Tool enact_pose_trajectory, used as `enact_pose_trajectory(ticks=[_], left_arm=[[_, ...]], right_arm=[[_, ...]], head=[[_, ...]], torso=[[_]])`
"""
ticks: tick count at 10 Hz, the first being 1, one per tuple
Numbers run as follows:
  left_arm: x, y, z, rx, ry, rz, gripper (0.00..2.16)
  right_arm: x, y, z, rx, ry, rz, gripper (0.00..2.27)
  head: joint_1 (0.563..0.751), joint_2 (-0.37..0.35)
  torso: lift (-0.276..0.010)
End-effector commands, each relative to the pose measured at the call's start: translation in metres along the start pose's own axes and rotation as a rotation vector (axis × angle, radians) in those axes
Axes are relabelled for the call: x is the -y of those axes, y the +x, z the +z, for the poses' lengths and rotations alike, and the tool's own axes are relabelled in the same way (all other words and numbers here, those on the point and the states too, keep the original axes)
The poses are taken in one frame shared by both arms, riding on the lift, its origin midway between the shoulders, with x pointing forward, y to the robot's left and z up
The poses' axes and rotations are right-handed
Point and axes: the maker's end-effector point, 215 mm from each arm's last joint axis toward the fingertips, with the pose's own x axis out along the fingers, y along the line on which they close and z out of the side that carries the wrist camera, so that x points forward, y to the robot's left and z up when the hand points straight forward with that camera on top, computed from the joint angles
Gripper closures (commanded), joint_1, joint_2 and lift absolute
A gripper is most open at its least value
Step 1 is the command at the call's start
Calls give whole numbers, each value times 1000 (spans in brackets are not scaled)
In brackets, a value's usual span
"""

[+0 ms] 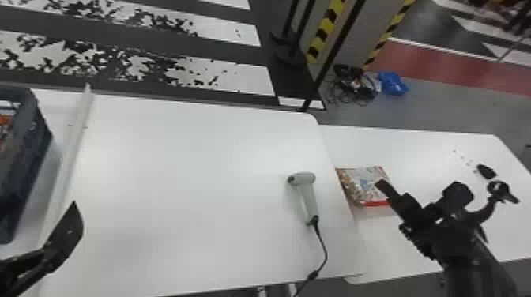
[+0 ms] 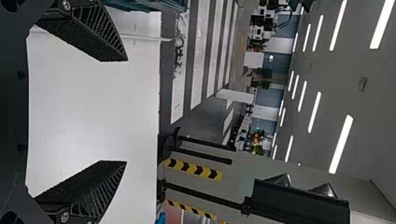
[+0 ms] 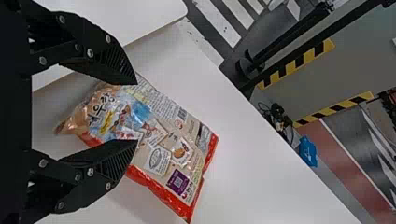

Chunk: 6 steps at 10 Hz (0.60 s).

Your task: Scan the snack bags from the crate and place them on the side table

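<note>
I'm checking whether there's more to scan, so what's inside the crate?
Something orange, perhaps snack packaging, shows inside the crate. Its side wall covers whatever lies lower, and the picture edge cuts off the rest.

The left gripper (image 1: 68,234) juts in at the head view's lower left, its two black fingers spread wide. The right arm (image 1: 470,249) rises from the bottom right, slanting inward, its gripper (image 1: 415,196) likewise parted (ribbed pads (image 3: 122,161) facing each other).
</note>
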Motion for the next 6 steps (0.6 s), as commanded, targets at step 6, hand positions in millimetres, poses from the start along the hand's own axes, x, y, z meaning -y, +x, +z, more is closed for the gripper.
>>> enact_pose_trajectory(ticks=[6], left_arm=[[5, 0, 18, 37, -22, -13, 80]], right_arm=[[-126, -80, 18, 127, -223, 240, 63]], head=[[695, -350]], torso=[[-50]])
